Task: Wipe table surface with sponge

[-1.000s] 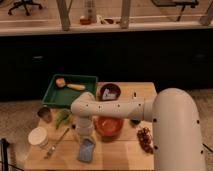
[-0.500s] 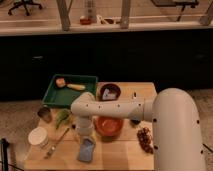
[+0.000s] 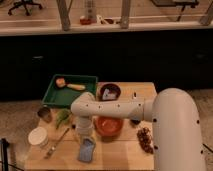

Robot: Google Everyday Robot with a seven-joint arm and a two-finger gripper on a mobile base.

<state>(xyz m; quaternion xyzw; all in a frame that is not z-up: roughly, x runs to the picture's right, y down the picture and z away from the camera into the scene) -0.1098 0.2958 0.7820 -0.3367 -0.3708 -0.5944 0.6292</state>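
The table surface [image 3: 125,152] is a light tan wooden top. The sponge [image 3: 86,150] is a small blue-grey pad lying flat near the front edge, left of centre. My white arm reaches from the right across the table, and my gripper [image 3: 83,132] hangs just above the sponge's far end, left of the orange bowl [image 3: 109,125]. The gripper's tips are hidden behind its own body.
A dark green tray [image 3: 70,90] with food stands at the back left. A dark bowl [image 3: 110,92] is at the back centre. A round white lid [image 3: 38,136], a utensil [image 3: 56,142], a small cup [image 3: 44,113], greens [image 3: 62,118] and grapes [image 3: 145,139] lie around.
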